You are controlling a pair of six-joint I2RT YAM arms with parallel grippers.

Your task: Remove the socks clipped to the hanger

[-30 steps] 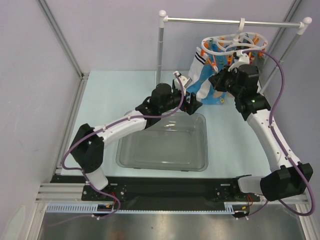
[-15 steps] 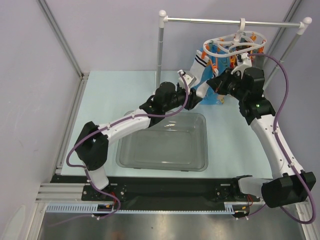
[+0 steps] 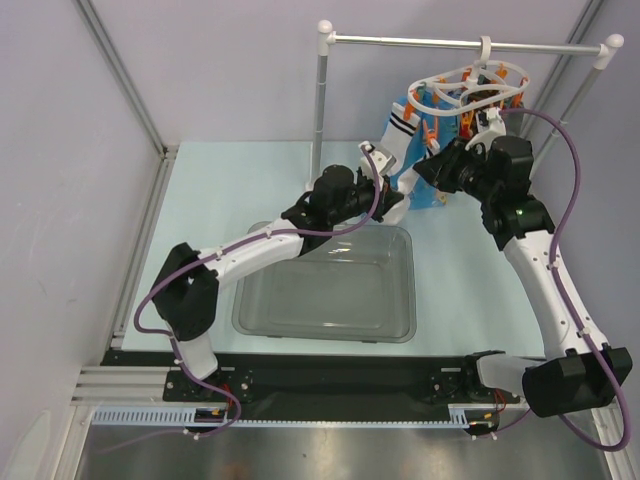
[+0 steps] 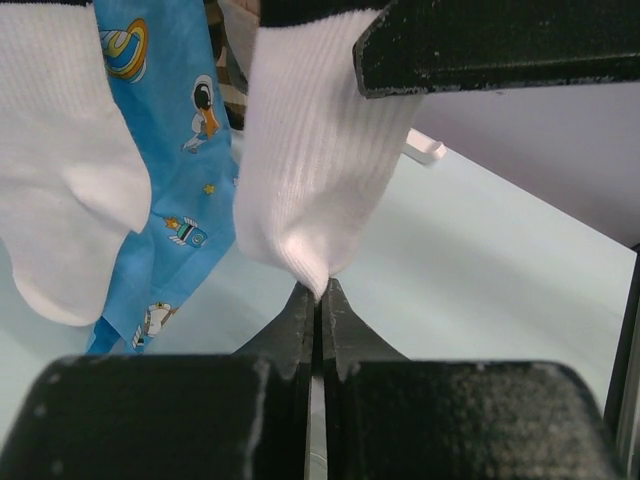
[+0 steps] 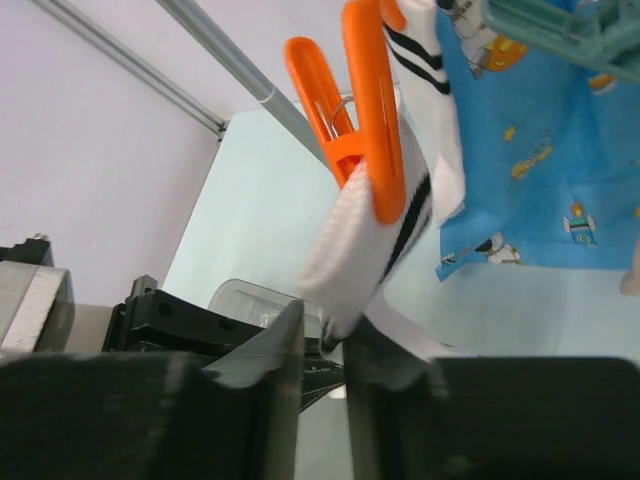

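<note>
The hanger point(image 3: 470, 82), a white oval ring with orange pegs, hangs from the rail at the back right. Several things dangle from it: a white sock with black stripes point(image 3: 399, 128) and a blue cartoon cloth point(image 3: 425, 150) show best. My left gripper point(image 3: 393, 200) is shut on the middle of a white sock point(image 4: 310, 170), pinched at the jaw tips point(image 4: 320, 292). Beside it hang another white sock point(image 4: 60, 190) and the blue cloth point(image 4: 170, 150). My right gripper point(image 5: 325, 340) stands slightly open just under an orange peg point(image 5: 370, 110) that clips the striped sock point(image 5: 380, 240), whose cuff edge dips between the tips.
A clear grey bin point(image 3: 405, 290) sits on the table in front of the arms, below the left gripper. The white-and-metal rail stand point(image 3: 320, 100) rises behind it, with its second post at the far right point(image 3: 600, 60). A slanted frame bar point(image 3: 120, 80) borders the left side.
The left gripper reached to the white sock and shut on its middle. The right gripper rose toward the peg and its jaws parted a little. The hanger stayed in about the same place.
</note>
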